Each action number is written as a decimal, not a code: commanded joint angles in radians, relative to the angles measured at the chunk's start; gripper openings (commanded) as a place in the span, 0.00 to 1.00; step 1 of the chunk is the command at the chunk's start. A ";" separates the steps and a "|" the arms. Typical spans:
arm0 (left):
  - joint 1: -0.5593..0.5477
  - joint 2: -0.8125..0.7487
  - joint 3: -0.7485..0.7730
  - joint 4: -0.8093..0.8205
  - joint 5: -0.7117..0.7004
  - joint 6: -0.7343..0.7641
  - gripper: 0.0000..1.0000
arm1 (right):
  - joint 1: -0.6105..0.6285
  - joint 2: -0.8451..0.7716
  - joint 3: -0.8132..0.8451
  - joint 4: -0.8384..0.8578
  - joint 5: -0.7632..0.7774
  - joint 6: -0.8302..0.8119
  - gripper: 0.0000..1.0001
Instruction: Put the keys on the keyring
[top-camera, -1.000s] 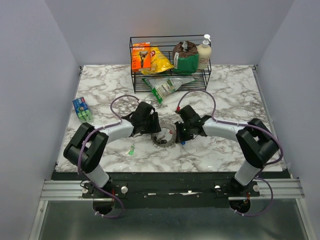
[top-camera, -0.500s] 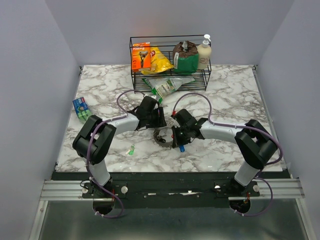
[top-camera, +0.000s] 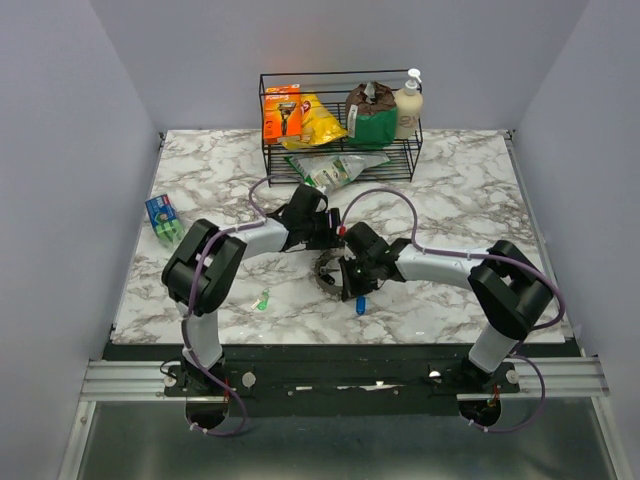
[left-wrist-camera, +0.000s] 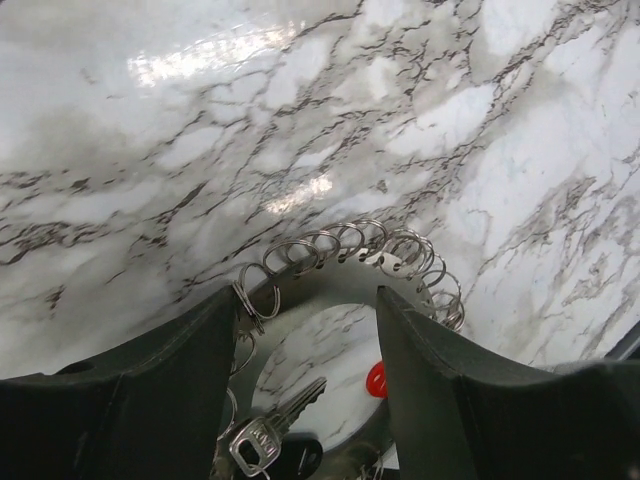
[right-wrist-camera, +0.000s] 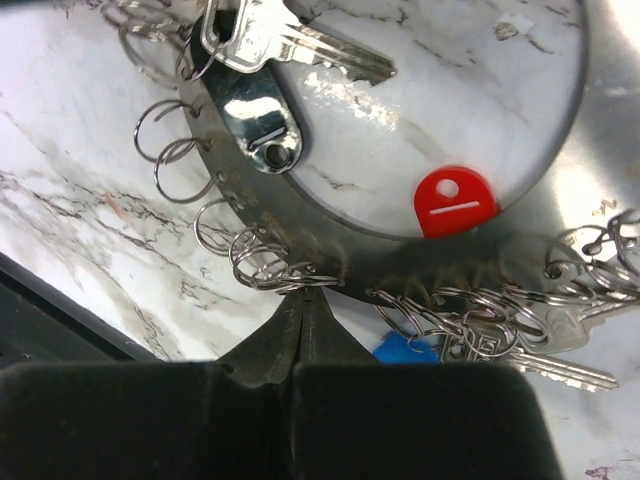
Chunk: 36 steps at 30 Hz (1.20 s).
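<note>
My right claw (top-camera: 350, 275) is pressed shut, its tips pinching the rim of the keyring (top-camera: 325, 268), as far as the wrist view shows. My left claw (top-camera: 322, 228) stands wide, one finger on either side of the ring's band, touching nothing that I can see. The keyring sits near the middle of the counter (top-camera: 450, 190), somewhat toward the near edge, between my two claws.

Much looks done: the band is fringed with small split rings, a silver key (right-wrist-camera: 290, 42) is threaded at one side and more silver keys crowd the rim by my right fingers. A red tag (right-wrist-camera: 452, 200) lies inside the ring.

The green-headed key (top-camera: 263, 299) lies loose on the counter, well apart from the ring toward the near-left corner, so it is not yet on. The blue-headed key (top-camera: 360, 304) is just beside my right claw on the near side; I cannot tell whether it is threaded. I judge at least the green one remains to fetch.
</note>
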 joint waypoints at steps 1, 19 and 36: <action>-0.029 0.084 0.025 -0.054 0.076 -0.007 0.66 | 0.018 0.017 0.040 -0.025 -0.009 0.015 0.04; 0.019 -0.072 0.037 0.004 0.099 -0.032 0.67 | 0.055 -0.084 0.106 -0.017 0.070 0.006 0.04; 0.105 -0.472 -0.283 -0.083 0.002 0.001 0.69 | 0.051 -0.025 0.215 -0.044 0.276 -0.110 0.04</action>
